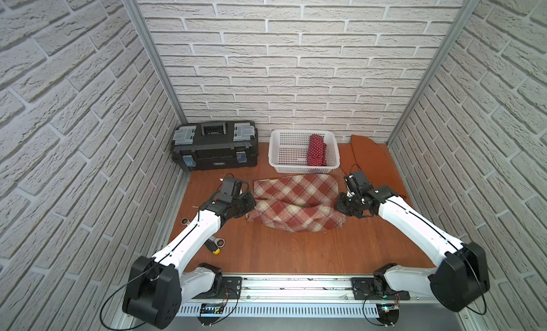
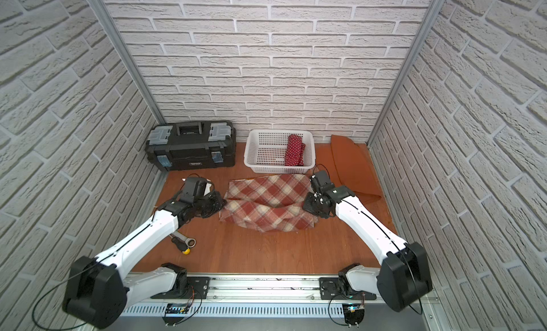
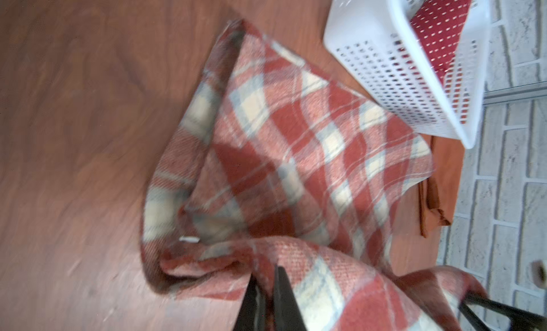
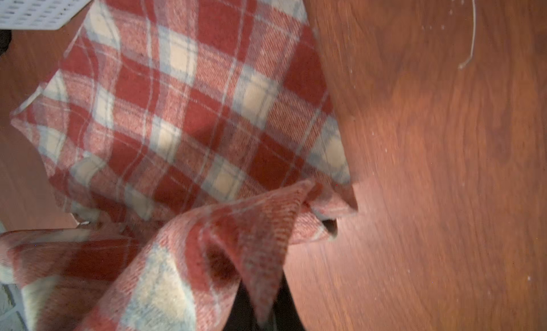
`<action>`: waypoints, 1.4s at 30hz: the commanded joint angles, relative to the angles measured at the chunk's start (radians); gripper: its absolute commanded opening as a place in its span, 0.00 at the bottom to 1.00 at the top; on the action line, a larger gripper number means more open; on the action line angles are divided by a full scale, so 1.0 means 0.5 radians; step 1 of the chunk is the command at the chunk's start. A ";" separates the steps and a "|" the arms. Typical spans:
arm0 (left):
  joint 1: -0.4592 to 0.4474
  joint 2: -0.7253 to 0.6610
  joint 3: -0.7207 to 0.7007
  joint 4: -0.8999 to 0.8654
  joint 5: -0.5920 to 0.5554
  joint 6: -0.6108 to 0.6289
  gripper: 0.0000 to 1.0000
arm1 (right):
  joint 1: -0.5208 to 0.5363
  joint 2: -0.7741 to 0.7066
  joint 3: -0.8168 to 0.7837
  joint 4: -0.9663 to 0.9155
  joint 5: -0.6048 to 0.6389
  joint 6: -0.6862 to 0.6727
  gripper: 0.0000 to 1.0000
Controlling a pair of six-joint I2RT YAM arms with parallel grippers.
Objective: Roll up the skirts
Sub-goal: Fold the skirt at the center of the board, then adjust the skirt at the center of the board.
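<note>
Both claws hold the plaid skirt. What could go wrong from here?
1. The left claw and right claw each pinch only a thin edge of the plaid skirt, so the cloth may slip out.
2. The lifted fold dips in the middle between them, so the roll may come out lopsided.
3. The skirt's far edge lies close to the basket, which could get pushed.

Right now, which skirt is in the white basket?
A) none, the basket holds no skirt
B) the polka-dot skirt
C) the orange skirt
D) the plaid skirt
B: the dark red polka-dot skirt lies inside the basket, while the plaid skirt is on the table in front of it and the orange skirt lies off to the side by the wall.
</note>
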 commanded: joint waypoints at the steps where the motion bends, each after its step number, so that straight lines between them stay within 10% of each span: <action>1: 0.055 0.168 0.161 0.310 0.149 0.162 0.00 | -0.114 0.217 0.177 0.221 -0.128 -0.167 0.02; 21: 0.354 1.094 0.619 0.790 0.284 0.151 0.00 | -0.430 1.082 0.810 0.444 -0.360 -0.186 0.10; 26: 0.372 1.134 0.615 0.885 0.293 0.141 0.72 | -0.424 1.009 0.749 0.561 -0.351 -0.175 0.45; 33: 0.375 0.636 0.407 0.727 0.148 0.249 0.90 | -0.066 0.573 0.476 0.534 -0.019 -0.301 0.49; 38: 0.379 0.233 0.068 0.631 -0.002 0.223 0.71 | 0.398 0.720 0.548 0.631 0.021 -0.308 0.02; 42: 0.406 -0.012 -0.122 0.534 -0.051 0.238 0.00 | 0.638 1.137 0.897 0.642 0.035 -0.328 0.02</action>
